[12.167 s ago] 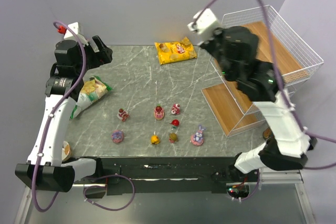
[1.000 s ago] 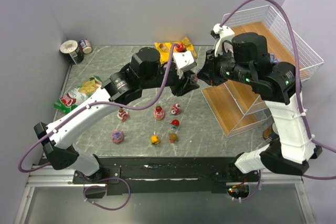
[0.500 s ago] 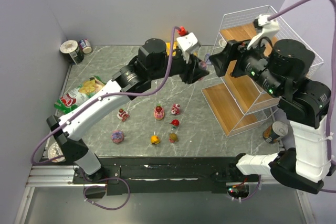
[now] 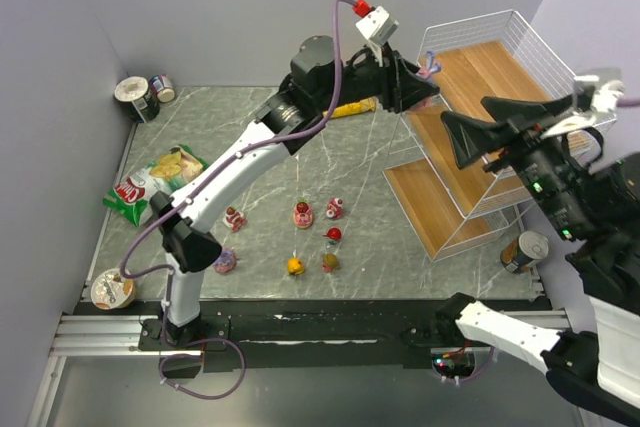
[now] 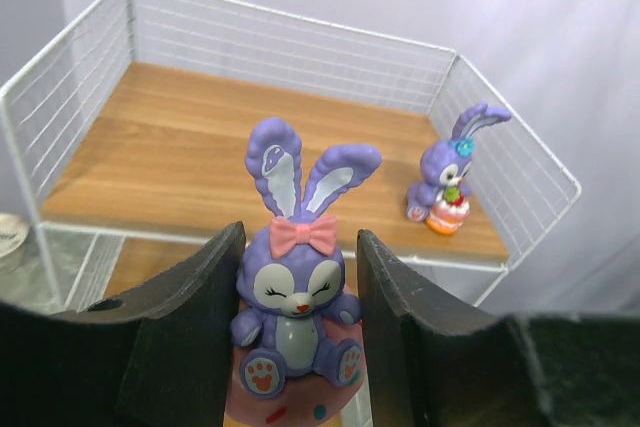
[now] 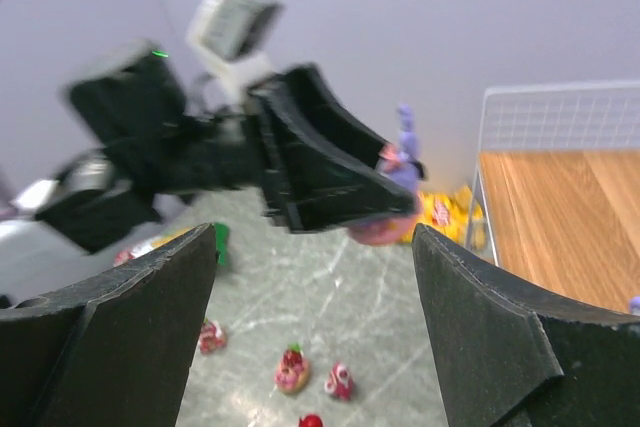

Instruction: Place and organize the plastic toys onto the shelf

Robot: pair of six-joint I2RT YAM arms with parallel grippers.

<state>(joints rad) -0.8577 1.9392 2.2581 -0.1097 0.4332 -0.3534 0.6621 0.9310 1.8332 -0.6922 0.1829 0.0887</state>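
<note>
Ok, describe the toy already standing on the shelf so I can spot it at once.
Find the white wire shelf and its top wooden board. Near the board's right end, close to the wire wall, stands a small purple bunny. Unlike the pink-bow bunny in the left hand, it wears a blue flower and holds a small strawberry cake.

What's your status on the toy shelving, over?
Left gripper, jaws shut on purple bunny, held just short of the top board. Right gripper, jaws open, empty. Another bunny already on that board, rest of it bare.
</note>
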